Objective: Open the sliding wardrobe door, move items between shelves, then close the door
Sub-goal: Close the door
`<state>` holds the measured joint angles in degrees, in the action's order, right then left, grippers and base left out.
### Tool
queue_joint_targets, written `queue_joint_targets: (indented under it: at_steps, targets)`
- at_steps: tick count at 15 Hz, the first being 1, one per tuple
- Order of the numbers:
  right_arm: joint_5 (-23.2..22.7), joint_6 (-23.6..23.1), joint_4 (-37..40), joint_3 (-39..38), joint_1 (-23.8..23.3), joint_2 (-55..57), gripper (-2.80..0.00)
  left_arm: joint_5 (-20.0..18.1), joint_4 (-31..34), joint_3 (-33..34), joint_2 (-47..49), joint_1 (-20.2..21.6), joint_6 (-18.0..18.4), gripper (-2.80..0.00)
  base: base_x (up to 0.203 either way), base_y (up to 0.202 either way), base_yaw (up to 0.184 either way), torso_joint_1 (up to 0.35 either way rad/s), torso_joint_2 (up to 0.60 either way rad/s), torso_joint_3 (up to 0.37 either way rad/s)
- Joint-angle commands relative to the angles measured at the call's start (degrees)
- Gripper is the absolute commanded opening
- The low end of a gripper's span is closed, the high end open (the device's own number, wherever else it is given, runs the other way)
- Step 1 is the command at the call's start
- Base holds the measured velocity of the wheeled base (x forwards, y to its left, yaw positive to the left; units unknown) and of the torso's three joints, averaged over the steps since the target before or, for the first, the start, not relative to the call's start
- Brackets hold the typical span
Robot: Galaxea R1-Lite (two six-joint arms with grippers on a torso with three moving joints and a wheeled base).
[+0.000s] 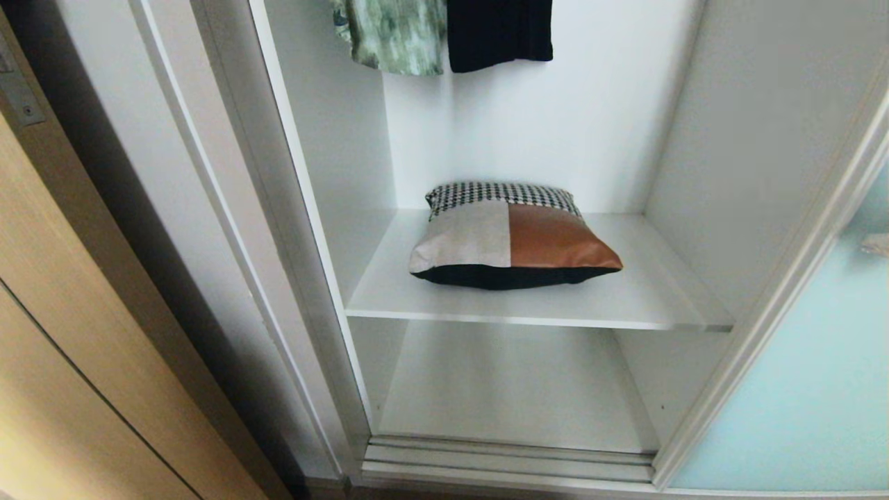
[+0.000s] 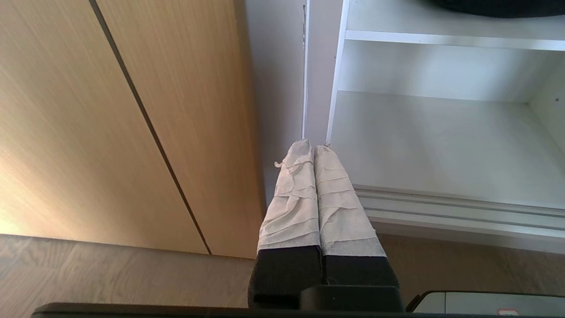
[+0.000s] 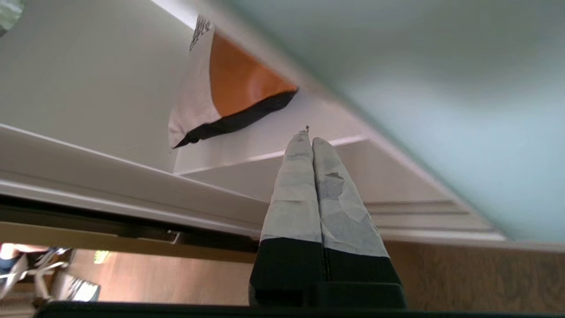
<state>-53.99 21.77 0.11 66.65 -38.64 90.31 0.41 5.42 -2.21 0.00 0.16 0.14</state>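
Cushion lies flat on the upper shelf, door slid aside. We judge it soft, light and squashy; a corner pinch should hold. Our right gripper and left gripper are both closed, empty.

The cushion lies on the upper shelf, toward its back, below two hanging garments. A lower shelf sits underneath. The sliding door stands at right, a wooden door at left.
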Motion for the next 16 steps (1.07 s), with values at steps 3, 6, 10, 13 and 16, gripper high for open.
queue_joint_targets:
  at_steps: [3, 6, 10, 13, 16]
  targets:
    - [0.50, 0.11, -0.77, 1.91, 0.96, 3.24, -2.80, 0.02, 0.02, 0.01, 0.09, 0.02, 0.04, -2.80, 0.000, 0.000, 0.000, 0.000, 0.00, 0.000]
    - [2.04, 0.17, -0.88, 3.69, 1.44, 5.77, -2.80, 0.02, 0.02, 0.01, 0.09, 0.02, 0.00, -2.80, 0.000, 0.000, 0.000, 0.000, 0.00, 0.000]
    - [3.60, 0.20, -3.76, 3.84, 1.68, 7.55, -2.80, 0.02, 0.02, 0.01, 0.09, 0.02, -0.05, -2.80, 0.000, 0.000, 0.000, 0.000, 0.00, 0.000]
    - [3.81, 0.20, -4.06, 3.93, 1.99, 8.39, -2.80, 0.02, 0.02, 0.01, 0.09, 0.02, -0.05, -2.80, 0.000, 0.000, 0.000, 0.000, 0.00, 0.000]
    - [3.83, 0.20, -4.06, 3.74, 2.94, 8.32, -2.80, 0.02, 0.02, 0.01, 0.09, 0.02, 0.03, -2.80, 0.000, 0.000, 0.000, 0.000, 0.00, 0.000]
